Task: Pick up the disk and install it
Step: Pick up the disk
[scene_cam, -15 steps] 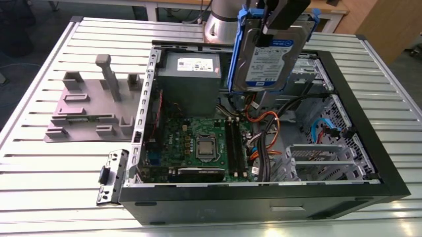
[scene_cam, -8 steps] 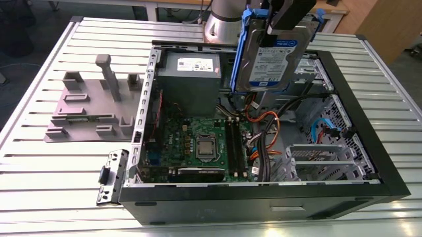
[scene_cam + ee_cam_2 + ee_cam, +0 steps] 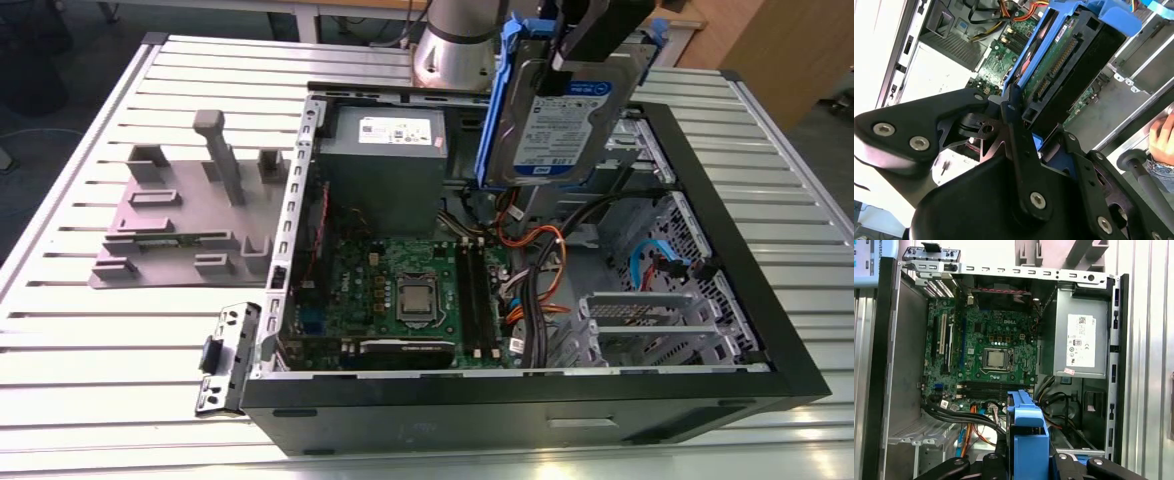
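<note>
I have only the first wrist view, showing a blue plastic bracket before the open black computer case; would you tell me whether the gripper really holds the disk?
Observer: Yes; in the second wrist view the black gripper is clamped on the blue plastic bracket round the flat silver metal disk.
Operator: Which way does it face?
Observer: In the exterior view it hangs nearly upright above the open black computer case, white-and-blue label towards that camera.
Operator: Is anyone nearby?
Observer: A person's hand appears in the second wrist view, outside the case.
</note>
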